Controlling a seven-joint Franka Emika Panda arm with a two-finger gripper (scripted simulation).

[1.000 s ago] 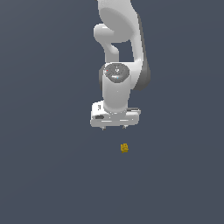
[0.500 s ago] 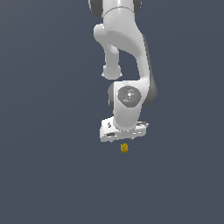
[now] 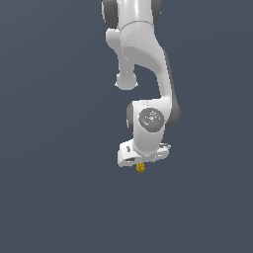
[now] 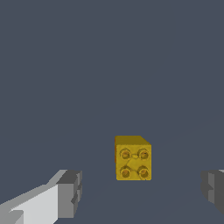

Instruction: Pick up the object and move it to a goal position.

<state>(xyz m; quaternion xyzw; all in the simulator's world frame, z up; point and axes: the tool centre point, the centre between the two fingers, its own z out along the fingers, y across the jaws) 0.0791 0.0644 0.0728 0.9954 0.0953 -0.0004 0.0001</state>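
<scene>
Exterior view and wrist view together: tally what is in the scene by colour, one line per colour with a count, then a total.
Yellow-gold: 1, the small yellow-gold studded block, lying between the open grey finger pads.
White: 1, the white robot arm with its gripper, directly above the block.
Total: 2

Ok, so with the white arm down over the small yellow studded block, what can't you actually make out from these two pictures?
- Exterior view: the white gripper has its fingertips hidden behind its own body; the small yellow studded block is too small for detail.
- Wrist view: the right grey finger pad is partly cut off by the picture's edge.
- Both views: no goal marker shows.
- Wrist view: the block's underside and far faces are hidden.
</scene>
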